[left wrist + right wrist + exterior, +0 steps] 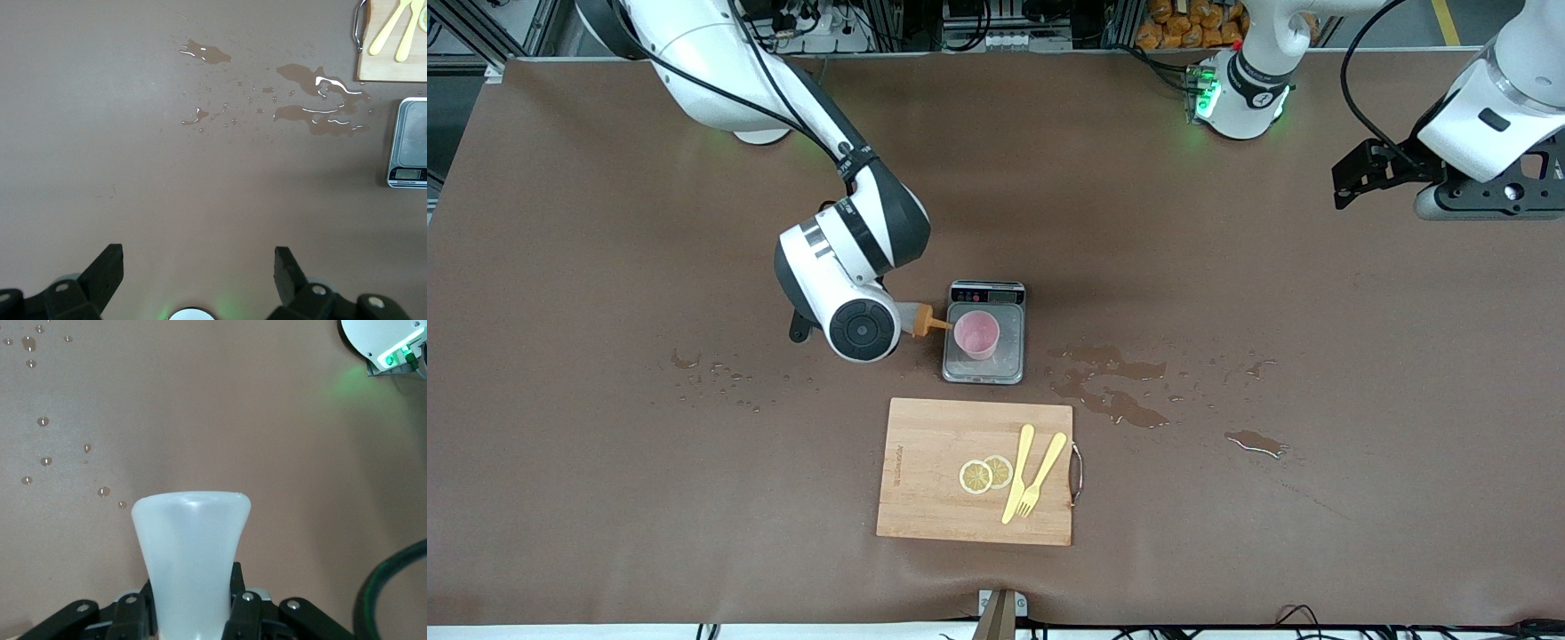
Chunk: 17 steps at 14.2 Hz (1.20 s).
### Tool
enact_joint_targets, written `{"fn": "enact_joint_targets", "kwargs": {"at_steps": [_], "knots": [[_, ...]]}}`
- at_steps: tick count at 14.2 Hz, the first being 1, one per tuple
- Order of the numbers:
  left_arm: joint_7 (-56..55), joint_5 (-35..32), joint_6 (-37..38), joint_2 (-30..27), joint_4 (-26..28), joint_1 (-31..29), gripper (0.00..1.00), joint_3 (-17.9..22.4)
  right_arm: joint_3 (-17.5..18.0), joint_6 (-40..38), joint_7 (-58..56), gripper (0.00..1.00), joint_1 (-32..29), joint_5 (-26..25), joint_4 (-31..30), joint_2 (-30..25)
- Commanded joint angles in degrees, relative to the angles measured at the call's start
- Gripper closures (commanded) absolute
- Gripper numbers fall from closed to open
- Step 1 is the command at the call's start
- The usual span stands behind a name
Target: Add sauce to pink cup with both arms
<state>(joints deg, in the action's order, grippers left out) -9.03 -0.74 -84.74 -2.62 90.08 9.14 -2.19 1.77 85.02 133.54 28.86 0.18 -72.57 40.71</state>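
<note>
We see the right gripper [193,613] clamped on the sauce [919,321], holding it tipped on its side above the table, just beside the scale [984,333]. The bottle's long axis runs from the gripper toward the left arm's end of the table, and its orange nozzle [938,324] points straight at the cup [976,335], with the tip at or just over the cup's rim. The cup stands on the scale's plate, directly ahead of the nozzle. That line from nozzle to cup is what the pour turns on, and we judge it nearly set: a squeeze or a little more tilt should send sauce into the cup. The right arm is plainly the nearer one. Farther along, spilled puddles [1112,391] lie on the table past the scale. The left gripper [197,273] waits well apart over bare table at its own end, fingers spread wide and holding nothing.
</note>
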Motion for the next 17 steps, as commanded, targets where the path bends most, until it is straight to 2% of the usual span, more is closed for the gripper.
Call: {"fn": "enact_joint_targets", "kwargs": {"at_steps": [1, 8, 12, 17], "knots": [[0.15, 1.18, -0.25, -0.72, 0.09, -0.61, 0.0, -0.1, -0.28, -0.64, 1.11, 1.0, 0.76, -1.06, 1.21, -0.1], [0.07, 1.26, -0.25, -0.89, 0.01, -0.35, 0.0, -0.19, 0.42, -1.69, -3.01, 1.0, -3.1, 0.51, 1.73, -1.59], [0.15, 1.26, -0.25, -0.89, 0.01, -0.26, 0.0, -0.19, 0.16, -3.62, -12.23, 1.0, -8.72, 7.62, 1.56, -6.16], [0.06, 1.18, -0.25, -0.89, 0.01, -0.26, 0.0, -0.19, 0.16, -4.68, -20.14, 1.0, -15.31, 13.6, 1.38, -8.62]]}}
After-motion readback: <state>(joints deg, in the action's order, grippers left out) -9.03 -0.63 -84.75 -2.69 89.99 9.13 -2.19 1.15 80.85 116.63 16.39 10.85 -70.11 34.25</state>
